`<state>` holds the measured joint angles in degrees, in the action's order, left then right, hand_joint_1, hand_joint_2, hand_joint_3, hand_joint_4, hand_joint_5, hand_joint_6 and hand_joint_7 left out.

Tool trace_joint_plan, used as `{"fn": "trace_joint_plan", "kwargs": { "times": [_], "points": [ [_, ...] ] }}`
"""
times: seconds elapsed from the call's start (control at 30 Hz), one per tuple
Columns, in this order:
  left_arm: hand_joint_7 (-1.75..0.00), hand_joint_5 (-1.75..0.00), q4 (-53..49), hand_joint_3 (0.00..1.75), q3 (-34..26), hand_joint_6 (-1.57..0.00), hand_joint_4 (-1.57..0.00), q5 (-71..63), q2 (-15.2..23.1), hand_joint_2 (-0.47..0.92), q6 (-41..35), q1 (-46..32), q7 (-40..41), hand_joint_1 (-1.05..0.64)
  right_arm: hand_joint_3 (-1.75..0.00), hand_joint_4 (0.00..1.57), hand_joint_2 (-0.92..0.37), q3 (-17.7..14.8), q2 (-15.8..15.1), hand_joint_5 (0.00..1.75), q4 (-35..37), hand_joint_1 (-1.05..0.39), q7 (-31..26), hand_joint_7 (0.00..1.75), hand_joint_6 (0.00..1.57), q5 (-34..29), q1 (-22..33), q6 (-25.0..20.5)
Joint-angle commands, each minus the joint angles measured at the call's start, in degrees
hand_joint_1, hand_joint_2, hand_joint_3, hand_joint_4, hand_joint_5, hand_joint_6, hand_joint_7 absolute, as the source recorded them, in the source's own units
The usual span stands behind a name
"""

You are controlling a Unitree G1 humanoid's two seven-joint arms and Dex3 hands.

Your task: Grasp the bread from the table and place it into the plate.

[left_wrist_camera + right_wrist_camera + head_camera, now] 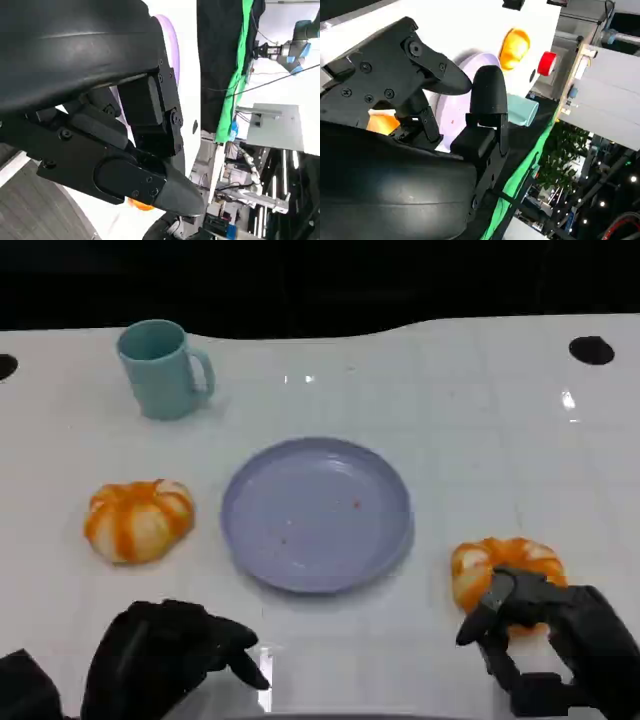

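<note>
On the white table (470, 430), right hand (545, 625) nearly shut over bread (505, 565), plate (316, 513) flecked with red, left hand (170, 655) curled

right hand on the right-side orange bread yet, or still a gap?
Cannot tell. In the head view the right hand overlaps the near edge of the round orange-and-white bread right of the purple plate, fingers nearly shut; overlap hides contact or gap.

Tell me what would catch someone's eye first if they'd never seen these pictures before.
Two orange-and-white pumpkin-shaped bread rolls stand out on the white table: the left bread roll lies left of the round lavender plate, and the right bread roll lies at its right, under the fingers of the black right hand. The plate sits mid-table, with a teal ceramic mug behind it to the left. The black left hand hovers near the table's front edge.
</note>
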<state>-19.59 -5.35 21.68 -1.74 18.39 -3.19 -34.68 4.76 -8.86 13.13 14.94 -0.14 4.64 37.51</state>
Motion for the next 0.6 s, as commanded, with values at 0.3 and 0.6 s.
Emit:
{"fn": "trace_joint_plan", "kwargs": {
  "times": [0.3, 0.6],
  "points": [
    [0.0, -0.94, 0.3, 0.0, -0.4, -1.55, -1.2, 0.7, 0.9, 0.87, 0.3, -0.1, -0.6, -0.96, -1.22, 0.83, -0.4, -0.6, -0.3, 1.69, 0.7, -0.19, 0.1, 1.31, 0.82, 0.8, -0.1, 1.5],
    [0.0, -0.95, 0.6, 0.0, -0.3, -1.56, -1.2, 0.5, 0.8, 0.87, 0.2, -0.2, -0.2, -0.97, -1.22, 0.83, -0.41, -0.6, -0.3, 1.71, 0.1, -0.16, 0.7, 1.31, 0.81, 1.6, 0.3, 0.7]
  ]
}}
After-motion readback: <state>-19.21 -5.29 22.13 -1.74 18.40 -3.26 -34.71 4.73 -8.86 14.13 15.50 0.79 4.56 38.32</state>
